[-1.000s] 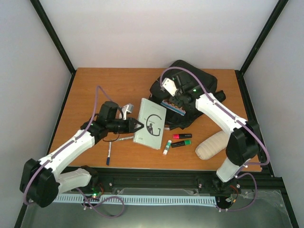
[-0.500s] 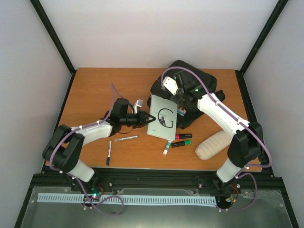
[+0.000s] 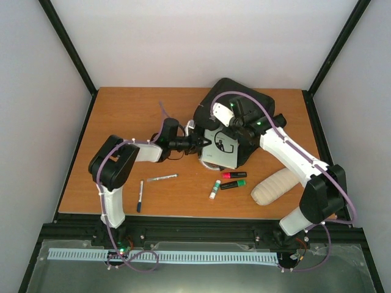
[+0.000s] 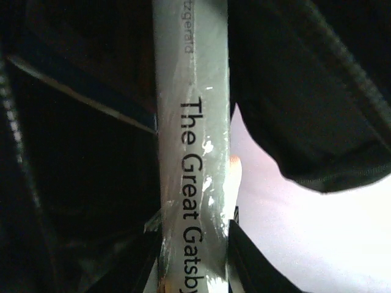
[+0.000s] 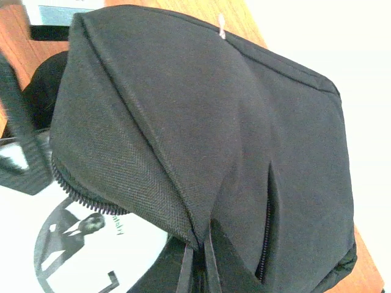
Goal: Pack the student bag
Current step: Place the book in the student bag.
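Observation:
The student bag, a black backpack, lies at the back right of the table with its mouth held open. My right gripper is shut on the zip edge of the bag's flap and holds it raised; in the right wrist view the gripper pinches the fabric. A white book, "The Great Gatsby", lies partly inside the mouth under the flap. My left gripper is shut on the book's spine, one finger on each side. The left gripper is at the bag's left edge.
In front of the bag lie a pink highlighter, a green highlighter and a white stick with a green cap. A beige ribbed pouch sits at the front right. Two pens lie at the front left.
My left arm has stretched out to the right and carried the book from the table's middle into the bag's mouth. The right gripper has kept the flap lifted.

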{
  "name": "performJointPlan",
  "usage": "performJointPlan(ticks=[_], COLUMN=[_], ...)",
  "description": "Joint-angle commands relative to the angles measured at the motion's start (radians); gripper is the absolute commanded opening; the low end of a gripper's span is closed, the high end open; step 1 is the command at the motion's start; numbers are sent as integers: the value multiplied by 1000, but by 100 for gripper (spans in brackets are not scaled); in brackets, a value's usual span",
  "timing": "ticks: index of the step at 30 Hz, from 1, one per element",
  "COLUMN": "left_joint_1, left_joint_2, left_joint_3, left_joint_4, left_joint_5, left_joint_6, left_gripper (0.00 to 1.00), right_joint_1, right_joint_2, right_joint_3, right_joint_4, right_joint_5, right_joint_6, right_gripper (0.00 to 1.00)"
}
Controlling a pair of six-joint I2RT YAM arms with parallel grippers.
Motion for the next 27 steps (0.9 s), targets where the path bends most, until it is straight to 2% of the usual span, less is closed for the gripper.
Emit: performJointPlan(ticks=[1,5,8,13,16,21,27], left_joint_1=[7,7,7,7,7,7,-5], left_joint_2=[60,102,105,47,-1,-79,-251], left_joint_3=[167,225,269,270,287,285,108], left_joint_4=[54,-70,-237,-361,-479,-601,-615], left_joint_5=[34,-21,-76,-140,-210,-281,-337], left_joint_6=[35,100,160,198,235,263,244], left_gripper=[1,2,15,44,54,63,65], right_joint_1=[-3,-8,-9,-10,-10,-12,-12], right_joint_2=[-78,-114,-130,-131,-127,-121,-115], right_joint_3=[-40,-96,-141,-186,-197,-214,-228], right_joint_4=[150,189,223,277,290,302,315], right_joint_5=[-74,-98,-108,-96,-80,-78,-77], right_joint_6=[-46,-50,-52,-48,-41,-19,-11], right_gripper=[3,3,3,3,3,3,3])
